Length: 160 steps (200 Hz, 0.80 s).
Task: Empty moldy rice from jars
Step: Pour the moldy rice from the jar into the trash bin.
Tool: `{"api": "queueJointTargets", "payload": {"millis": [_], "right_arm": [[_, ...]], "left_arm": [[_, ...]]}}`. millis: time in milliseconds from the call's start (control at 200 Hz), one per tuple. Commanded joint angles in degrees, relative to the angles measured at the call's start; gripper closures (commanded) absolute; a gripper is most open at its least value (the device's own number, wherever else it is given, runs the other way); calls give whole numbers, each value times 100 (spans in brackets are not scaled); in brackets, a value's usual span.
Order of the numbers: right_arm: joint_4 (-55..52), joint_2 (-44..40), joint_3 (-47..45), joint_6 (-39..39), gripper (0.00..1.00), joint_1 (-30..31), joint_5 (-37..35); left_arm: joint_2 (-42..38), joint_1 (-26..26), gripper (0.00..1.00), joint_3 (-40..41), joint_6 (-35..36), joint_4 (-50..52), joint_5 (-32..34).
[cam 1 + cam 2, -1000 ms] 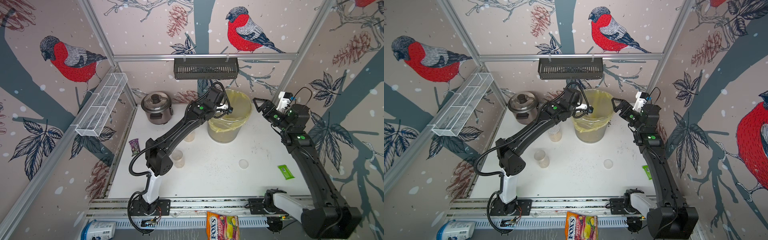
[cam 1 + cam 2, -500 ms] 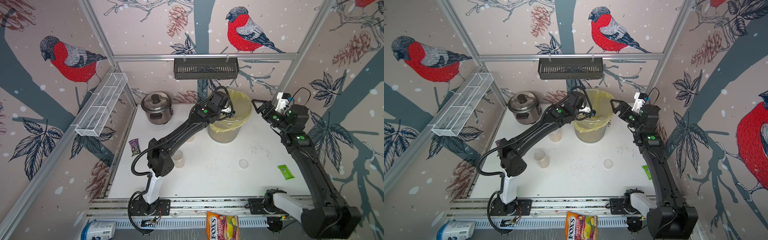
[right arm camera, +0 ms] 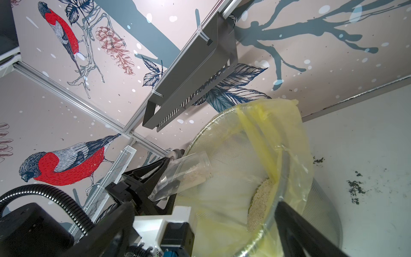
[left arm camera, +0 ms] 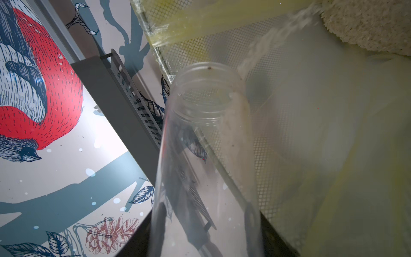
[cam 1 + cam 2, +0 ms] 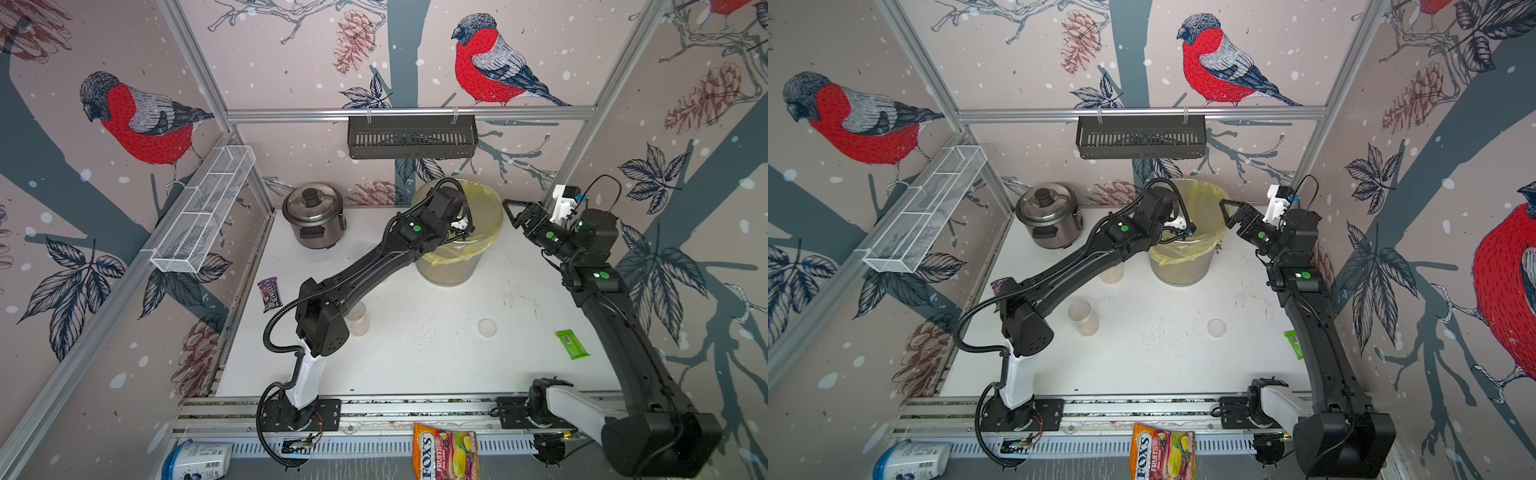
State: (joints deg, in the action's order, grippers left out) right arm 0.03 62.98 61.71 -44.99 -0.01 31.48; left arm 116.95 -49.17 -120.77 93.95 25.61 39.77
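- Left gripper (image 3: 165, 178) is clamped on the base end of one narrow clear jar (image 3: 189, 173). Right gripper (image 5: 510, 214) has its jaws spread wide with nothing in them, hanging just beside the bin (image 5: 449, 272) on the side away from the left arm.
- Step in hand, as I read it: the pour itself. The held jar is over the bin's rim with its open mouth inside the yellow liner. The moldy rice (image 4: 235, 124) is sliding along the jar's low side and out the mouth, toward the heap already at the bottom of the bin.
- The jar's long axis is tilted, nowhere near upright. Its base sits back in the jaws outside the rim and its mouth points down into the bin at a slant.
- Next move probably needs more tip, or a little shake, so the last grains clinging to the wall let go. Keep the mouth inside the rim or the rice lands on the table.
- Two more jars wait: one (image 5: 1112, 272) just beside the bin under the left arm, another (image 5: 1084, 318) farther from it. Can't tell whether either has a lid on.
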Motion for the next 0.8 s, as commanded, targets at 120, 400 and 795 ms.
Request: {"api": "queueJointTargets", "payload": {"millis": [120,400,795], "right_arm": [[170,24,24,58,0,0,121],[260,-16,-96,8,0,-12,130],[278,-51,-90,8,0,-10,169]], "left_arm": [[47,-50,100,-46,86,-146,30],[95,-56,100,-368,28,-61,-99],[162,-84,100,-629,-442,329,-333]]}}
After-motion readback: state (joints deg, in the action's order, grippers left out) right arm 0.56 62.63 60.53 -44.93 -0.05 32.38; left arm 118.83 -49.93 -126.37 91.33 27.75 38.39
